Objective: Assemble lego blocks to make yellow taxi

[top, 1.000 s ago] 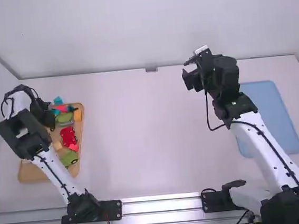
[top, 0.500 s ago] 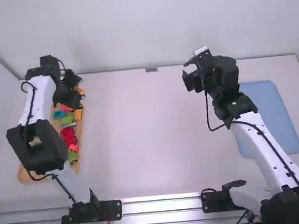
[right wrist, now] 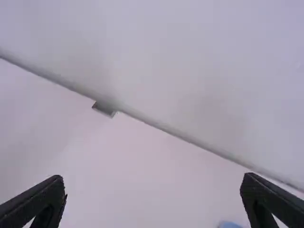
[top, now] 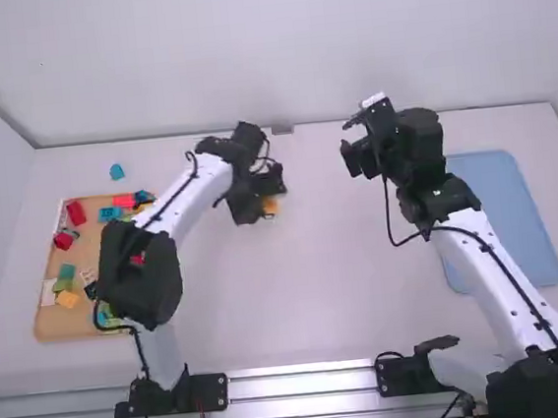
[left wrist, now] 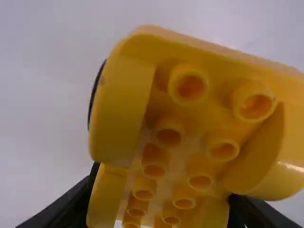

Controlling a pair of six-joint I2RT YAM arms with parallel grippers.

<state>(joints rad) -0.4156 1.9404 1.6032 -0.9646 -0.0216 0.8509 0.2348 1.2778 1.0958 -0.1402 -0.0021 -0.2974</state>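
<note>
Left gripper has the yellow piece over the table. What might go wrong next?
The yellow piece shows its hollow underside to the wrist camera, so it may land upside down. It sits askew in the left gripper and might twist. The blue block beyond the tray could get knocked.

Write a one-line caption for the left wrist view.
A yellow Lego block with rows of hollow tubes, held in the left gripper.

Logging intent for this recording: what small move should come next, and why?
Probably lower the yellow piece onto the bare middle of the table and let go there. The left gripper has it pinched, clear of the tray, and the right gripper is open and empty, so a piece set between them looks within easy reach of both.
</note>
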